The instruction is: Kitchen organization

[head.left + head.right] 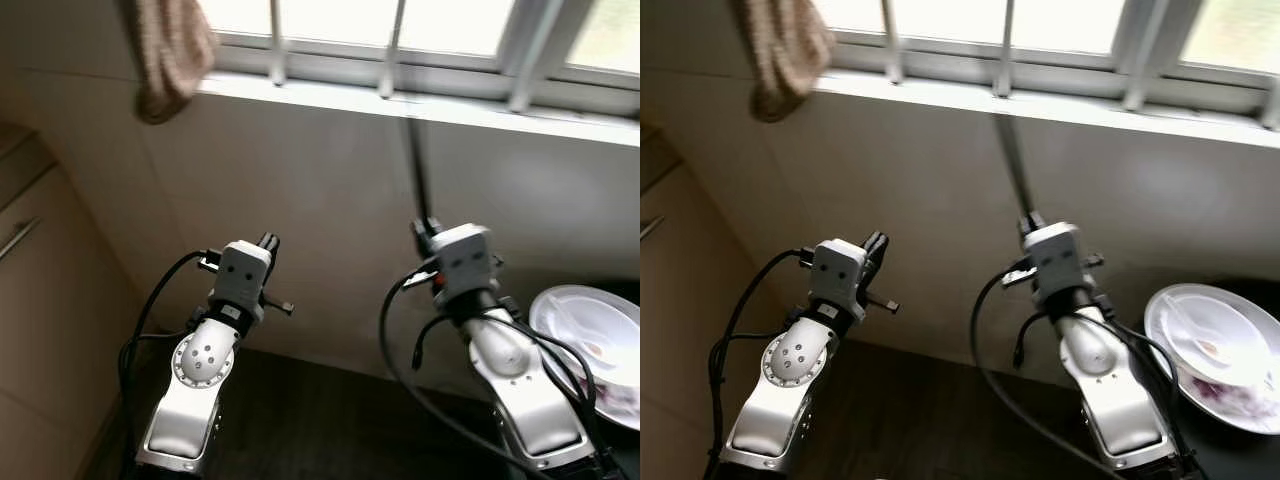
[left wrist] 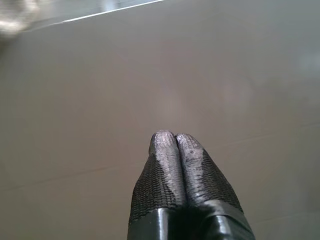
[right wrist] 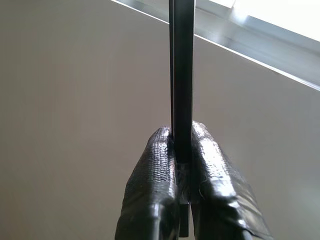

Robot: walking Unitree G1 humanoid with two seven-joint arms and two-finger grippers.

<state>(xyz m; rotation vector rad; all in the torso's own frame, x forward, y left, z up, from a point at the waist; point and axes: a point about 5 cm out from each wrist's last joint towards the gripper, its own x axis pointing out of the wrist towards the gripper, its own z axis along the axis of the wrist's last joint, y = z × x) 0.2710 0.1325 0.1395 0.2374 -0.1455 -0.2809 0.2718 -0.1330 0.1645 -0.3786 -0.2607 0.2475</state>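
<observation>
Dark floor runs along the near edge, below a pale tiled wall. At the right lies a white plate, rim partly out of frame. On the plate: a white spoon-like piece, a small brownish smear, and a purple floral pattern at the near edge. Left part of the floor is in shade; its surface detail is hard to read there.

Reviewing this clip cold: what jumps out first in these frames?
The right gripper is raised toward the window sill, shut on a thin dark rod that points up at the window. The left gripper is raised beside it, fingers pressed together with nothing between them. A white plate sits on the dark counter at the robot's right, and a brownish cloth hangs at upper left.
</observation>
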